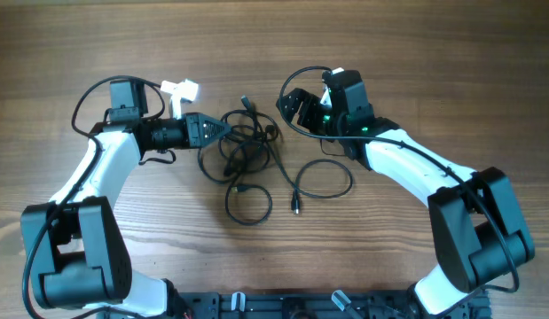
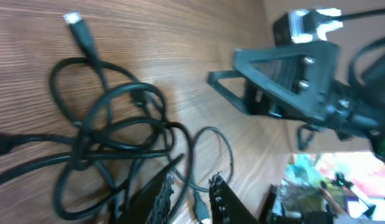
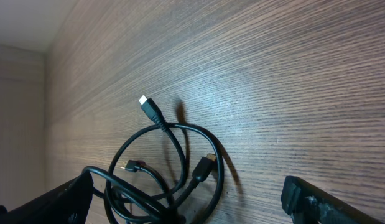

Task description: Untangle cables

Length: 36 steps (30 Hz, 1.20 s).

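White curved links on left arm (image 1: 97,168) and right arm (image 1: 407,164); black joint housings, bulky black shoulders. Thin black wire loops (image 1: 78,112) at wrists. Green lights (image 1: 327,116) on right wrist, perhaps LEDs. White bracket (image 1: 181,89) at left wrist. Left-gripper fingers (image 2: 155,196) black, toothed.

A brown wood-grain table (image 1: 416,53) fills all three views.
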Motion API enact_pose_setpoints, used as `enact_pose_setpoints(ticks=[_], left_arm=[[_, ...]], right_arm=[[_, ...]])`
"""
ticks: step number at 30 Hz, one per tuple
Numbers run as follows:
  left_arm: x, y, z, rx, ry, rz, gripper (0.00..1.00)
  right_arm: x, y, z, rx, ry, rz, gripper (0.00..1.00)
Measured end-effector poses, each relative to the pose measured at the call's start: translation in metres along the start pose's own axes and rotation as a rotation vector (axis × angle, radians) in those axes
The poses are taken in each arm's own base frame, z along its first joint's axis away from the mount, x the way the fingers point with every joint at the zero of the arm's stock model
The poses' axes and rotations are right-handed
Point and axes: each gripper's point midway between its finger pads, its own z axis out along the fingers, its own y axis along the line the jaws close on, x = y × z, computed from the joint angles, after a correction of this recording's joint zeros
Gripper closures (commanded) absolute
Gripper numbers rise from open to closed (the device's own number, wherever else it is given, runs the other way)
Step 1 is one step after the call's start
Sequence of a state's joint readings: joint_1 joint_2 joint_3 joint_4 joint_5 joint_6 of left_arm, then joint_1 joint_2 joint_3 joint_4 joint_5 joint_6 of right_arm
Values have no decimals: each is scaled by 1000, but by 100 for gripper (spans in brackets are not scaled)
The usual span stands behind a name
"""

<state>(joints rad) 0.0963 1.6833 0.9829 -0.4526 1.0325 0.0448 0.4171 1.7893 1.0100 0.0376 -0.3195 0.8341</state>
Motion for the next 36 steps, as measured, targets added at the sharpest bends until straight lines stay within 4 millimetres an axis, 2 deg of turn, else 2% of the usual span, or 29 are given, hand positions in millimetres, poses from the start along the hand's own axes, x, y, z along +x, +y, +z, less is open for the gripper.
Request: enact_pose_setpoints(ticks=[3, 5, 6, 8, 9, 10, 11, 12, 13, 14, 17, 19, 20, 26, 29, 33, 36], left_arm=[[-1, 29, -2, -167, -17, -129, 74], [-2, 50, -7, -298, -42, -217, 63], [-2, 55, -9, -327, -50, -240, 57], [-2, 63, -12, -373, -63, -270, 51], [-3, 65, -13, -388, -69, -284, 51], [-3, 67, -13, -396, -71, -285, 51], [-3, 69, -14, -409, -75, -292, 50], [-3, 70, -15, -417, -77, -296, 51], [-3, 71, -15, -422, -78, -297, 50], [-3, 73, -16, -435, -82, -302, 50], [-3, 78, -18, -465, -90, -312, 46], [-3, 80, -20, -482, -95, -318, 44], [-3, 83, -21, -500, -100, -325, 44], [-3, 86, -23, -517, -104, -327, 43], [-3, 86, -23, -521, -106, -330, 43], [-3, 87, -23, -523, -106, -330, 43], [-3, 87, -23, -522, -106, -330, 42]], right_arm=[[0, 0, 0, 0, 0, 7, 0], [0, 0, 0, 1, 1, 53, 0], [1, -1, 0, 6, 6, 86, 0], [5, -4, 0, 15, 21, 146, 41], [7, -1, 0, 1, 32, 137, 47], [8, 6, 0, -35, 48, 119, 62], [9, 14, -1, -75, 61, 105, 70], [9, 24, -1, -121, 65, 84, 68], [7, 35, -2, -170, 58, 63, 61], [5, 55, -5, -250, 51, 21, 49], [13, 92, -9, -373, 53, -39, 46], [24, 100, -6, -375, 65, -40, 44], [37, 108, -2, -368, 68, -48, 41], [67, 128, 10, -317, 4, -82, 40], [61, 138, 12, -354, -53, -87, 40], [62, 125, 33, -342, -60, -48, 40], [71, 105, 54, -304, -34, 2, 39]])
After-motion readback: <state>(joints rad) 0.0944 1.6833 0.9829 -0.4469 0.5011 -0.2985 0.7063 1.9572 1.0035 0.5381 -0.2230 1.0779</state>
